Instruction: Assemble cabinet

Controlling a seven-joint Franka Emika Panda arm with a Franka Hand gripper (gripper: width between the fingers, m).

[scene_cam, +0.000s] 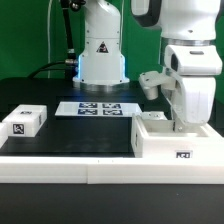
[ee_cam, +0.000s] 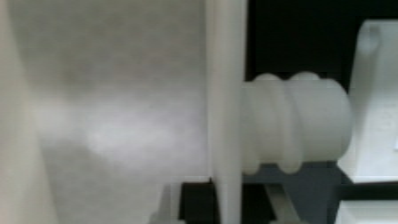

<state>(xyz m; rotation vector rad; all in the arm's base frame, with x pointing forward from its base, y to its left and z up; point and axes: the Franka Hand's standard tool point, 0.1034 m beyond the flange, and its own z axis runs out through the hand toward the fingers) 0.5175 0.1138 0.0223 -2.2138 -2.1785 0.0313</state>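
The cabinet's large white box [scene_cam: 170,143] stands at the exterior view's right, with a tag on its front. My gripper [scene_cam: 186,122] reaches down onto its top, and its fingertips are hidden there. In the wrist view, a thin white wall of the cabinet [ee_cam: 221,90] runs between my dark fingers [ee_cam: 285,192]. The gripper [ee_cam: 224,196] looks shut on that wall. A ribbed white knob [ee_cam: 295,120] sticks out beside the wall. A small white tagged block [scene_cam: 25,122] lies apart at the exterior view's left.
The marker board [scene_cam: 95,108] lies flat on the black mat in front of the robot base [scene_cam: 101,60]. A white raised border [scene_cam: 70,165] runs along the table's front edge. A green curtain hangs behind.
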